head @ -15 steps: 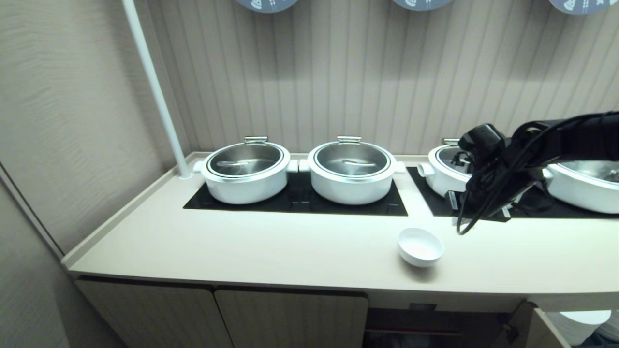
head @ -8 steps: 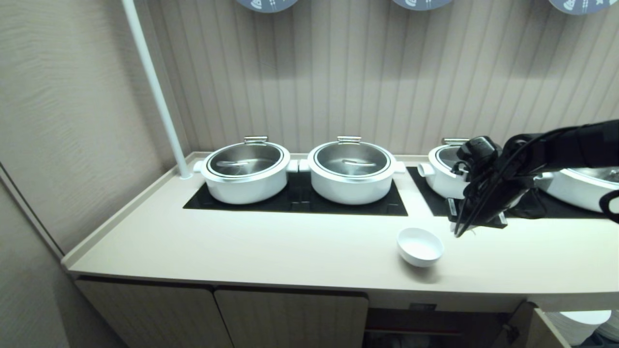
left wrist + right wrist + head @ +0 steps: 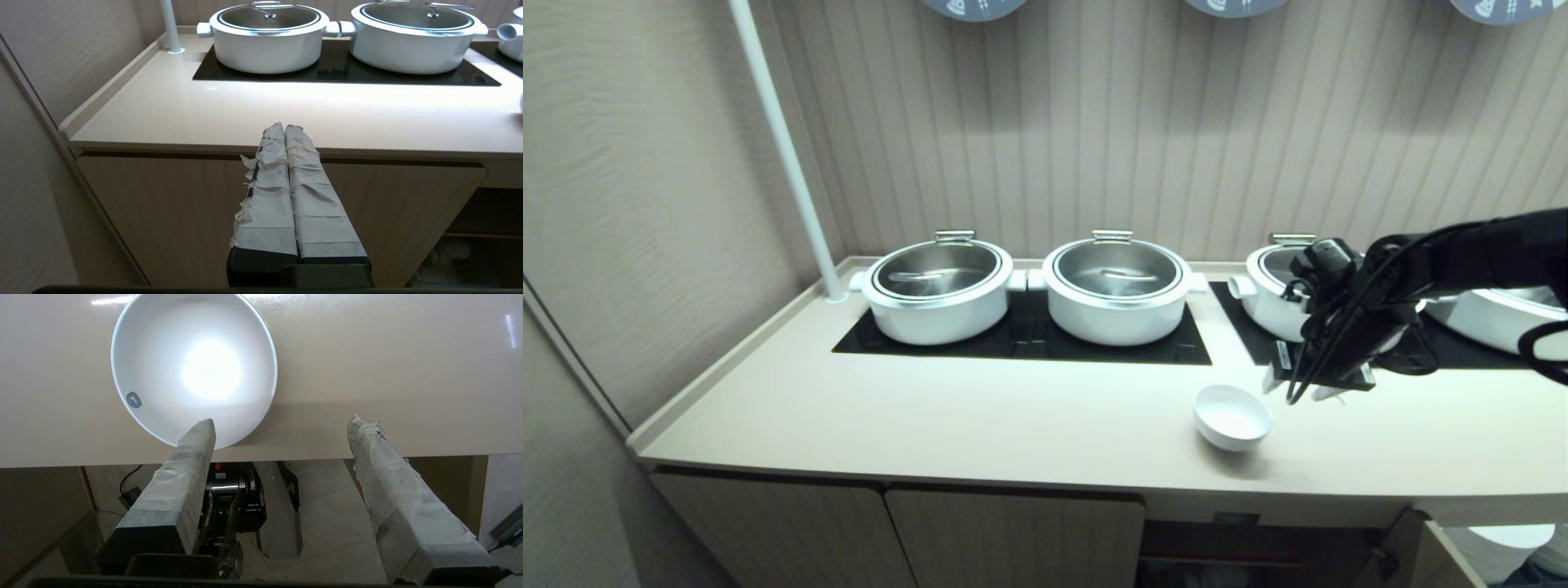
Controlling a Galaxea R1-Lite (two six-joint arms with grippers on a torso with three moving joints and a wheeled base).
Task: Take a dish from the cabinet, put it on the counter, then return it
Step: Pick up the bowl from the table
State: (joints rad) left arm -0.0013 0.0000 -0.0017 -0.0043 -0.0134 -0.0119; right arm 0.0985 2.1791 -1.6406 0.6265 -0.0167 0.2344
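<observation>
The left claw [image 3: 286,127] hangs closed and empty before the cabinet [image 3: 163,212] doors. On the desk [image 3: 980,425] near its front edge stands the bowl [image 3: 1232,417], upright. Just behind it the right claw [image 3: 1308,390] hovers, fingers spread, holding nothing.

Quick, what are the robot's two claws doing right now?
Left gripper: closed, empty, parked before the cabinet.
Right gripper: open, empty, above the bowl on the counter.
</observation>
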